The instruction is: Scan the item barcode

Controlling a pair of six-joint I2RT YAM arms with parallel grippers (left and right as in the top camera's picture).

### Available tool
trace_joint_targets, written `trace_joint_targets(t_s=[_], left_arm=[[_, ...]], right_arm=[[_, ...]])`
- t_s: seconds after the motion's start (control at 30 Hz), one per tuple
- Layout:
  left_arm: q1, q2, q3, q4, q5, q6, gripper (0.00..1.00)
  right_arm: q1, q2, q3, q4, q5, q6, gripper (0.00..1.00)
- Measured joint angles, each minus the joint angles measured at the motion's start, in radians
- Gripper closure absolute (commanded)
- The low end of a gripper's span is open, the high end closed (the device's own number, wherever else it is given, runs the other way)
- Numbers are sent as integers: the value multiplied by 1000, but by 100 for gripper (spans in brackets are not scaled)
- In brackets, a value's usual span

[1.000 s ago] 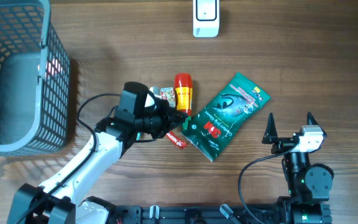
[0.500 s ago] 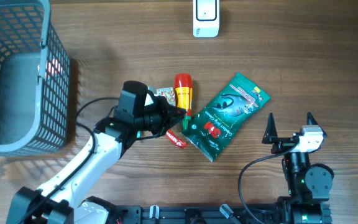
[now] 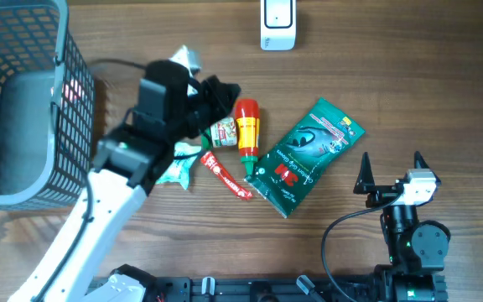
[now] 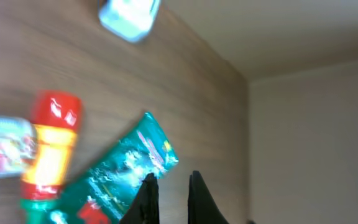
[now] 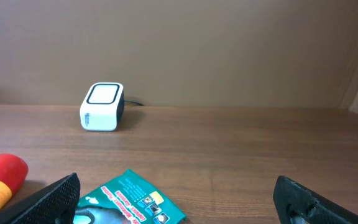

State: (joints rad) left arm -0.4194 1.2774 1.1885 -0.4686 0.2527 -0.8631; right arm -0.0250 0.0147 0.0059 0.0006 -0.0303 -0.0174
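Lifted and swung toward the far left, the left arm no longer crouches over the cluster of goods, and a pale packet (image 3: 177, 168) it was covering now shows on the counter (image 3: 392, 75). The left tool (image 4: 171, 177) is pinched narrow; the wrist view shows nothing between its fingers, so it looks to be carrying nothing. It hangs just left of the red-and-yellow bottle (image 3: 247, 127), which lies flat mid-counter with its long axis running near to far, green cap toward the near edge. A small jar (image 3: 222, 132) touches the bottle's left side, a red stick (image 3: 230, 179) lies nearer the robot, and the green packet (image 3: 306, 154) lies on a diagonal to the right. Which of these is to be scanned cannot be told, though the bottle is closest to the tool. What the coming move turns on is the scanner (image 3: 277, 23): it stands at the far edge, beyond the cluster and a little right of the left tool, well apart from every item. The left arm is clearly the nearer one. The right tool (image 3: 391, 159) sits at the near right with its jaws wide and empty. The basket (image 3: 74, 126) stands at the far left.
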Motion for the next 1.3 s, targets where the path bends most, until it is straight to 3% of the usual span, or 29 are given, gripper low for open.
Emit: trace_joint_targets(t_s=[0.17,0.3,0.67,0.87,0.97,1.3], left_arm=[[33,0,250,-200,-225,180,96],[138,-1,416,-275,-377,251,96],[612,3,520,-459,-492,251,96],[894,124,520,-523,-445,93,96],[959,195,520,-523,-374,29,96],[986,584,521,-442,-126,-115,96]], right_arm=[[0,0,0,0,0,0,0],[0,0,0,0,0,0,0],[0,0,0,0,0,0,0],[0,0,0,0,0,0,0],[0,0,0,0,0,0,0],[0,0,0,0,0,0,0]])
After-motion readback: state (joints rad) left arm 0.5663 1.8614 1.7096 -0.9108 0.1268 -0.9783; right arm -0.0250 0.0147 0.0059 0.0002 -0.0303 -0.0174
